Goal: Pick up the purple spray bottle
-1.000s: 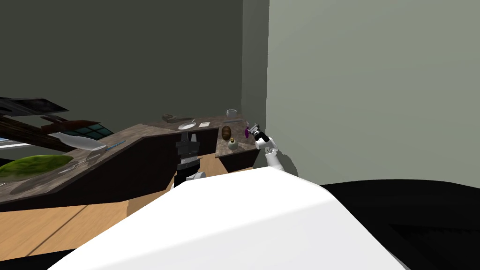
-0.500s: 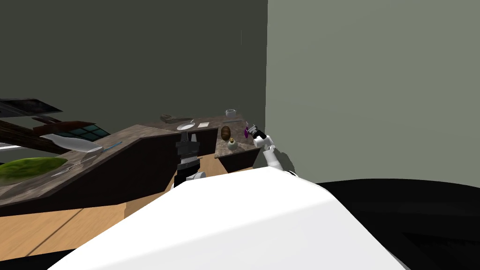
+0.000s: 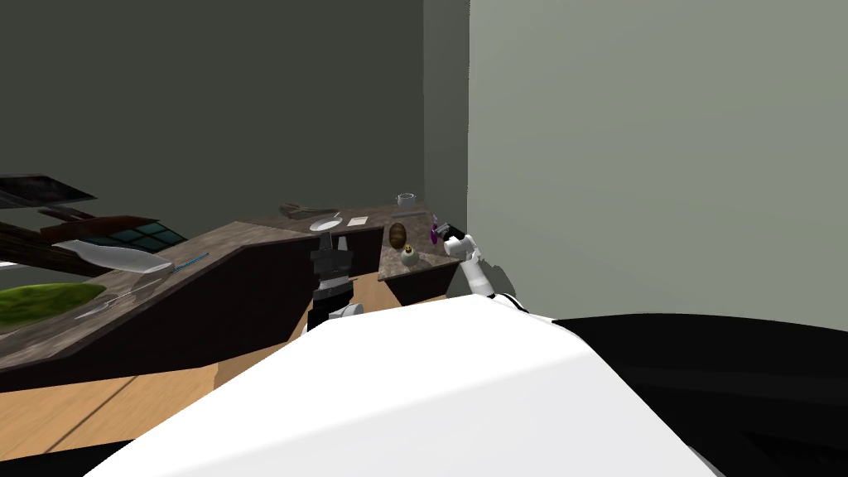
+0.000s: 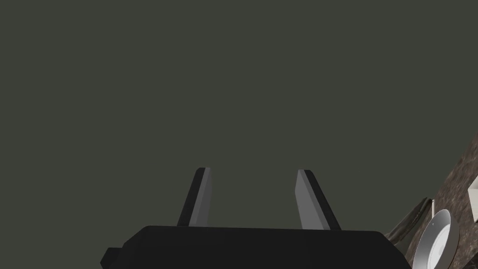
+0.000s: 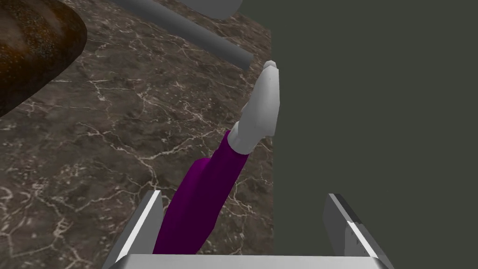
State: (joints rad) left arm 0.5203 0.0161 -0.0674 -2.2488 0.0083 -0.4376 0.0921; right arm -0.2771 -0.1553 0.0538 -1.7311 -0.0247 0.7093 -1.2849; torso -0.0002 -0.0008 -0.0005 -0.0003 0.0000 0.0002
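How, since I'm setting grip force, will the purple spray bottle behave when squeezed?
The purple spray bottle looks tall and narrow, so probably tippy. It stands close to one finger of the open right gripper, so closing may shove it sideways first. Its smooth, tapering body could slip.

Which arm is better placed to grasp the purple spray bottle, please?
Right: the right end effector, open, straddles the purple spray bottle on the countertop; the left end effector, also open, is well away.

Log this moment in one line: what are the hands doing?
right gripper: open, straddling purple spray bottle on veined counter | grip: not yet closed | left gripper: open, holding nothing
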